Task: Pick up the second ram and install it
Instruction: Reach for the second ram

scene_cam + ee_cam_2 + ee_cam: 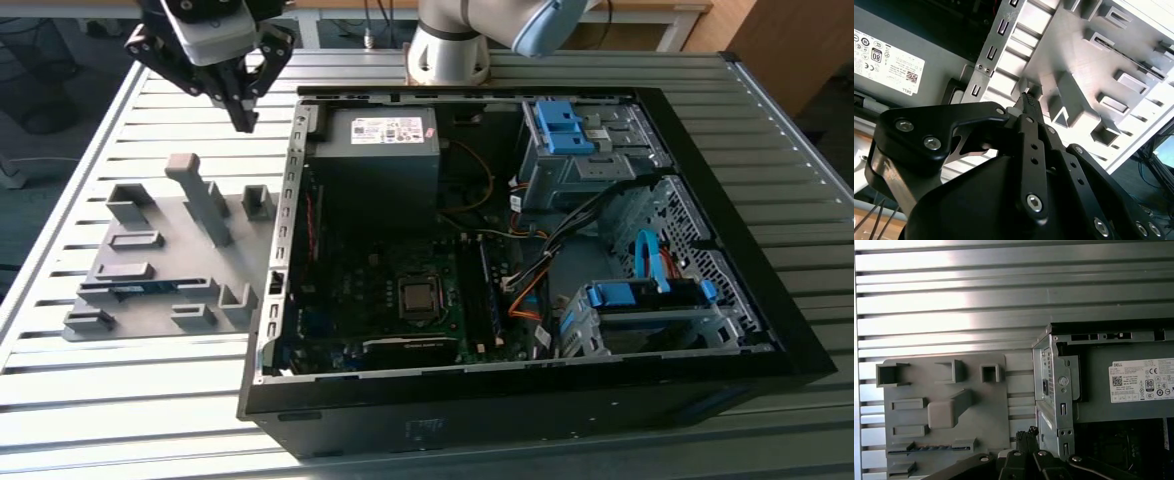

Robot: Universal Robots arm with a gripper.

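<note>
In the fixture's [180, 255] near part, toward the exterior view's bottom, the ram [134, 290] sits lengthwise in a long low slot, a thin blue-green strip between grey blocks. In the first wrist view it shows as a dark narrow line [929, 448] in that same slot. The fixture lies flat on the slatted table [134, 400], and its tall post [200, 200] rises near its middle. I, the gripper [244, 118], hang above the fixture's far corner, on the side toward the case [534, 420] and well apart from the ram. My jaws are drawn together to one point with nothing between them, as both wrist views show [1026, 100] [1026, 435]. In the first wrist view my tips sit over the strip of table between the fixture and the case wall. To the exterior view's right of the fixture the case lies open on its side, just beside the fixture. Its power supply [384, 140] is at the far end, and the board lies below that.
</note>
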